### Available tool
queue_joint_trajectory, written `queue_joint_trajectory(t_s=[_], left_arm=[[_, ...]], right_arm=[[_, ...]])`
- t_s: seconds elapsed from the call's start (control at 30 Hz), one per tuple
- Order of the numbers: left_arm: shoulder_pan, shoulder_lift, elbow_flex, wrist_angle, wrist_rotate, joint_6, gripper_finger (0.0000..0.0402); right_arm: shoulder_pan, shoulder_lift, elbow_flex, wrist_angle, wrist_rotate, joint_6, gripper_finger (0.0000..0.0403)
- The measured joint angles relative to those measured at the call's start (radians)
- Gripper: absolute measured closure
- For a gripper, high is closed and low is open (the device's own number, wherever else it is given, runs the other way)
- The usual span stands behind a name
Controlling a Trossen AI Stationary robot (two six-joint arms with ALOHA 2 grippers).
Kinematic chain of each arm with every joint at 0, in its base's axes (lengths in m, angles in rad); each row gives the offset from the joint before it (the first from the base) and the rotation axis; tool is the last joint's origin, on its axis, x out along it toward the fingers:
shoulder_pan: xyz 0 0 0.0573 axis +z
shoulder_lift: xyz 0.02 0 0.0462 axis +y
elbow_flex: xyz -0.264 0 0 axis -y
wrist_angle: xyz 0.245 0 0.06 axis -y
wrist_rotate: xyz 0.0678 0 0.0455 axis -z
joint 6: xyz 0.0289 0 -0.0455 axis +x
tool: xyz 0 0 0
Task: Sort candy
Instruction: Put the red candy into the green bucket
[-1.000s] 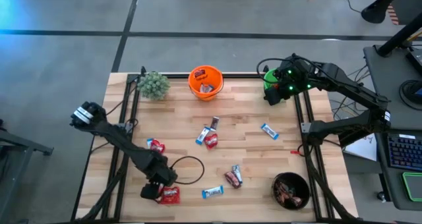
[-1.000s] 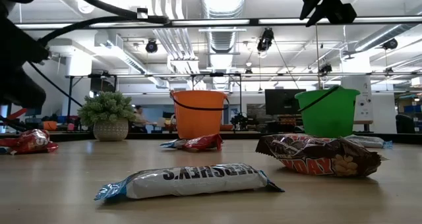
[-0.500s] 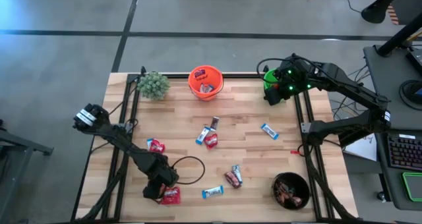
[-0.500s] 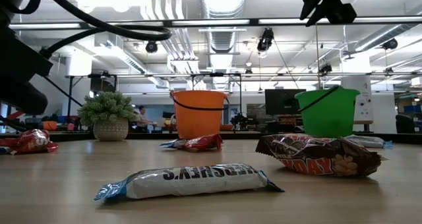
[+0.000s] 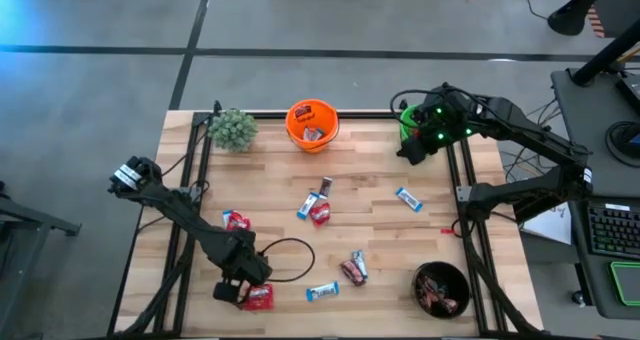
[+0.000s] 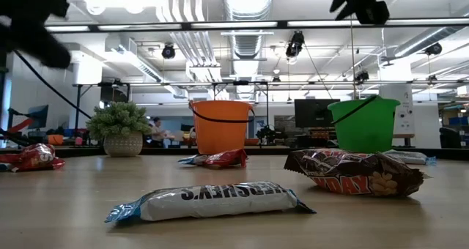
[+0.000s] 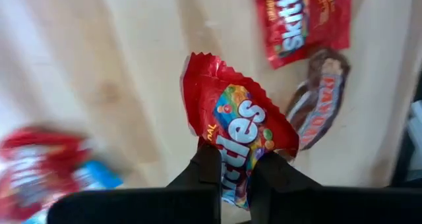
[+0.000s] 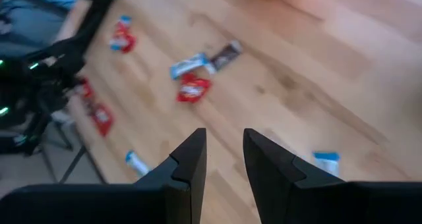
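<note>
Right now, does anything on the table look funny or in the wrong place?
Mostly just unsorted candy. One oddity: a small green plant stands at the table's back left corner among the sweets, though it isn't candy. The left gripper pinches a red Skittles packet.

Plant (image 5: 233, 129) and two buckets (image 5: 312, 124) line the table's (image 5: 380, 230) far edge — candy (image 5: 319, 212) scattered mid-table.

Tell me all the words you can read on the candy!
"Skittles" on the red packet pinched in the left gripper; only part of the word shows.
"Skitt" on a second red packet lying on the table, cut off by the picture's edge.
"HERSHEY'S" upside down on the white bar.
"DAY" upside down on the brown bar; the rest is hidden.
Other wrappers are too small or blurred.
</note>
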Motion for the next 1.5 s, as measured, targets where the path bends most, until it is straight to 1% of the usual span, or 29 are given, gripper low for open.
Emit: queue_joint_trajectory(t_s=[0.1, 0.33, 0.53, 0.67, 0.8, 0.93, 1.03, 1.2, 1.37, 1.5], left_arm=[[0.012, -0.001, 0.075, -0.102, -0.081, 0.047, 0.0397], [0.1, -0.012, 0.215, -0.286, -0.205, 0.128, 0.0398], [0.203, -0.074, 0.293, -0.343, -0.304, 0.177, 0.0399], [0.271, -0.127, 0.351, -0.349, -0.401, 0.216, 0.0399], [0.341, -0.154, 0.425, -0.336, -0.466, 0.259, 0.0399], [0.396, -0.166, 0.505, -0.304, -0.53, 0.332, 0.0399], [0.443, -0.166, 0.558, -0.266, -0.553, 0.396, 0.0399], [0.538, -0.166, 0.618, -0.191, -0.561, 0.499, 0.0399], [0.638, -0.166, 0.63, -0.095, -0.561, 0.58, 0.0399], [0.684, -0.166, 0.63, -0.028, -0.559, 0.624, 0.0399]], right_arm=[[0.035, 0.0, 0.0, 0.053, -0.019, -0.002, 0.0312], [0.114, 0.0, 0.0, 0.169, -0.016, -0.036, 0.0312], [0.162, 0.0, 0.0, 0.281, -0.01, -0.096, 0.0312], [0.178, 0.0, 0.0, 0.336, -0.008, -0.131, 0.0312], [0.181, 0.001, 0.0, 0.368, -0.008, -0.141, 0.0302], [0.18, 0.001, 0.0, 0.393, -0.005, -0.162, 0.0277], [0.18, 0.001, -0.001, 0.436, 0.013, -0.177, 0.0255], [0.18, 0.014, -0.001, 0.56, 0.072, -0.165, 0.0227], [0.179, 0.065, -0.001, 0.682, 0.071, -0.116, 0.0213], [0.178, 0.118, -0.001, 0.743, 0.072, -0.115, 0.0211]])
